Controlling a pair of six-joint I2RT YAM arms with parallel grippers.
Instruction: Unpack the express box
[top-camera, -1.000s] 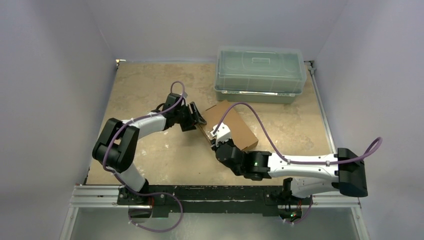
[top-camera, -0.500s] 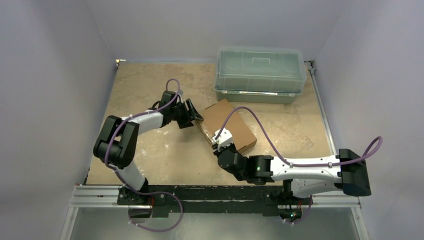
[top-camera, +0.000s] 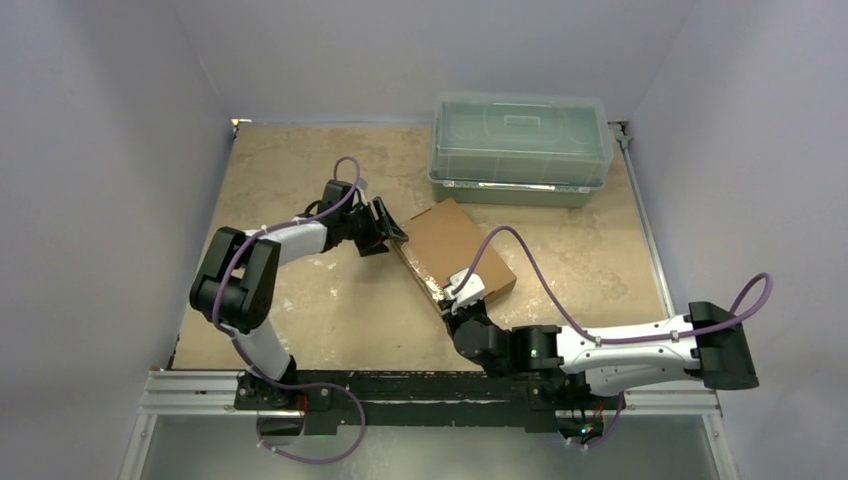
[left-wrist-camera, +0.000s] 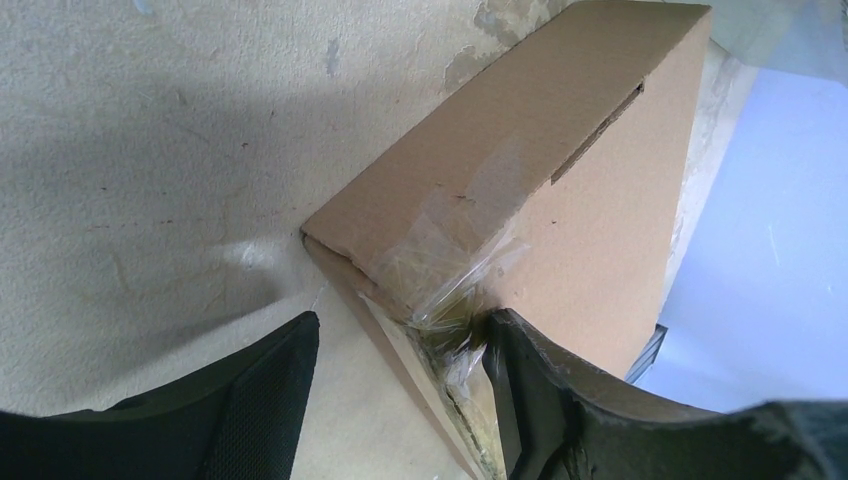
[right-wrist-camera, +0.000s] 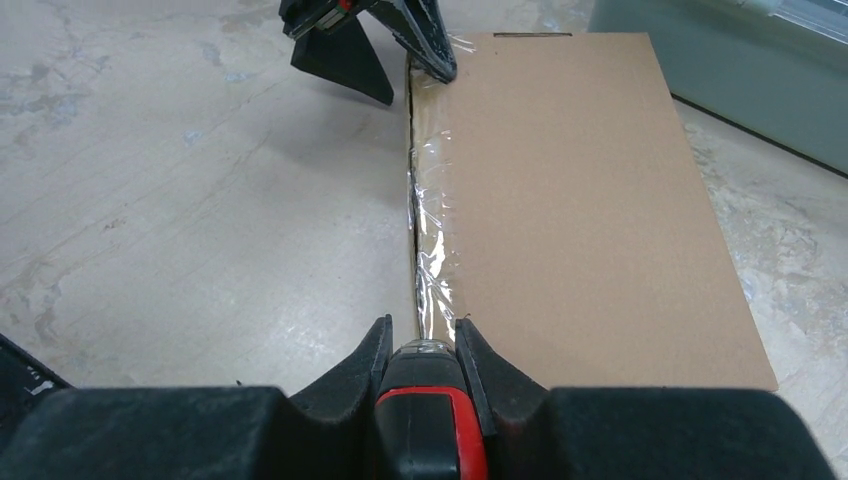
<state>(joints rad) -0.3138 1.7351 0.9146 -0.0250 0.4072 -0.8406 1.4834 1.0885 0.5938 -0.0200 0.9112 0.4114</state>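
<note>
Right hand (right-wrist-camera: 420, 335) clamped on red-and-black tool (right-wrist-camera: 425, 410), likely a cutter, tip at near end of taped seam (right-wrist-camera: 430, 230). Express box (right-wrist-camera: 570, 200) flat on tabletop (top-camera: 300, 170), lid shut, tape crumpled. Left hand (left-wrist-camera: 400, 345) half-wide, straddling far corner. Lidded plastic bin (top-camera: 520, 145) beyond. Slitting, opening, emptying all remain

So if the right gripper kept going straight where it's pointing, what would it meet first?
The express box: its taped seam begins right at the tip of the red-and-black tool the right gripper holds, possibly touching. Beyond, along that seam, is the left gripper.
</note>
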